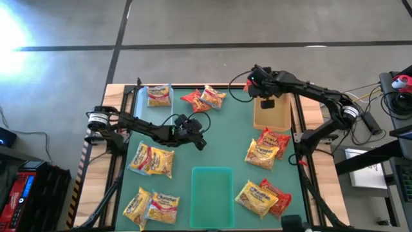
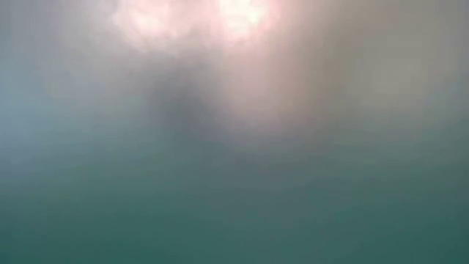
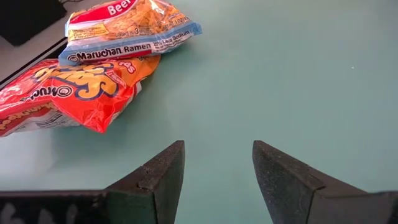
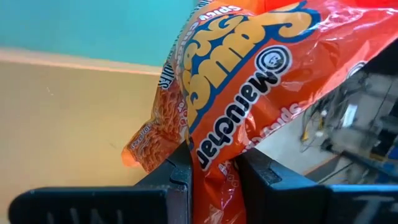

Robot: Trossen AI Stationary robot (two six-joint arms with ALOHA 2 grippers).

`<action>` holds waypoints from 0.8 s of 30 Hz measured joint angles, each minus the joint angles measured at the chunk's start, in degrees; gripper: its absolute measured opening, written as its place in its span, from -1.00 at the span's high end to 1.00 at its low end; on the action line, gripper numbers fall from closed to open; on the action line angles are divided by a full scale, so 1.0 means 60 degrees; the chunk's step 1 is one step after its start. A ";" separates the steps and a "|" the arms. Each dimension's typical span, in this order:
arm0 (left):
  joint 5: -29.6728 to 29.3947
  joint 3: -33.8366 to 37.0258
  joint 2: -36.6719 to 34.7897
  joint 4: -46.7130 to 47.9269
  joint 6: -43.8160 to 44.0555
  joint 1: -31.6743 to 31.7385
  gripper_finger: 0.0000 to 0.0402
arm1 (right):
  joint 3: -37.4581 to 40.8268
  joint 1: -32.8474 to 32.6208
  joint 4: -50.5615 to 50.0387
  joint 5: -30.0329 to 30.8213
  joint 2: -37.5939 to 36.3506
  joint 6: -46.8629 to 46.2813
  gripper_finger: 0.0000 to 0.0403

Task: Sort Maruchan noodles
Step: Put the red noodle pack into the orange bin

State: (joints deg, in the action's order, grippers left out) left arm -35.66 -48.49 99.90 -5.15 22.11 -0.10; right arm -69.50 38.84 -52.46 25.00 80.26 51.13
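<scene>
Glossy crinkled plastic noodle packets [image 3: 93, 81], matt green mat [image 1: 225, 138], wooden table [image 1: 116, 193]

Teal mat, red and yellow packets

The crinkly orange-red plastic packet [image 4: 249, 81] bears blue-outlined yellow lettering; the teal table mat [image 1: 219, 138] is plain; the rectangular tan tray [image 1: 273, 115] is unpatterned.

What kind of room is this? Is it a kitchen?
Probably not a kitchen; it looks like a robot lab or workshop. Two dark robot arms work at a green-topped table strewn with ramen packets, on a bare concrete floor, with cables and equipment beside the table.
</scene>
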 joint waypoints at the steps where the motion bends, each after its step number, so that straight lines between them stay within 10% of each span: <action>1: 0.0002 0.0002 0.0000 0.0000 0.0000 0.0000 0.13 | -0.0028 0.0104 -0.0013 0.0006 0.0098 0.0310 0.66; 24: 0.0004 0.0047 0.0000 0.0000 0.0153 0.0098 0.13 | -0.1571 0.0680 -0.2518 0.1108 0.1346 0.0529 0.66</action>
State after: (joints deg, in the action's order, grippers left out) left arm -35.64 -48.21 99.90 -5.15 23.03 0.49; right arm -78.93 42.92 -67.56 31.65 88.34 54.31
